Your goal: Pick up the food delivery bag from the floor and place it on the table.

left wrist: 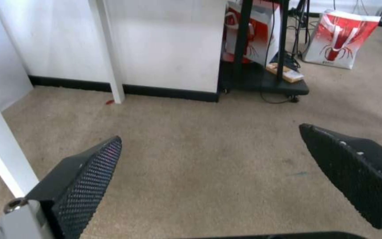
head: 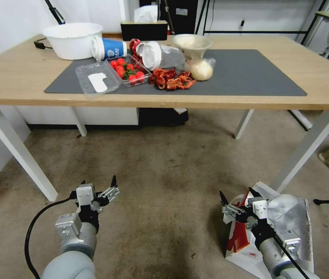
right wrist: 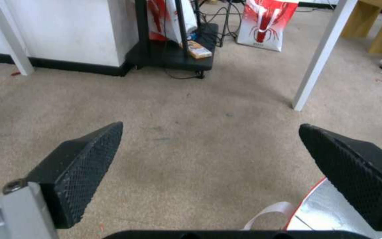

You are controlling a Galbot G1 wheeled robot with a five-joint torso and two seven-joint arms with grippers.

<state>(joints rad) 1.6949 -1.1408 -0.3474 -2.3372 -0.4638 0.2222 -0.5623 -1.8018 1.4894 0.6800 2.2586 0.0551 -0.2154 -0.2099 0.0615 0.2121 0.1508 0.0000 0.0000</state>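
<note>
The food delivery bag (head: 292, 215) lies on the carpet at the lower right, beside a white table leg, its silver foil lining open to view and red panels on its side. My right gripper (head: 236, 193) hovers open just over the bag's left edge; in the right wrist view the gripper (right wrist: 211, 126) is open over carpet, with the bag's foil corner (right wrist: 319, 212) and a white handle (right wrist: 268, 212) close by. My left gripper (head: 98, 182) is open above bare carpet at the lower left, as the left wrist view (left wrist: 209, 133) confirms. The table (head: 17, 77) with its dark grey mat (head: 250, 73) stands ahead.
On the table sit a white bowl (head: 73, 38), a tipped blue cup (head: 108, 48), a clear box of red fruit (head: 127, 69), crayfish (head: 172, 79) and a bagged bun (head: 201, 69). White legs (head: 308, 149) flank the floor space. A black stand (right wrist: 173, 53) and another red-and-white bag (right wrist: 266, 23) lie beyond.
</note>
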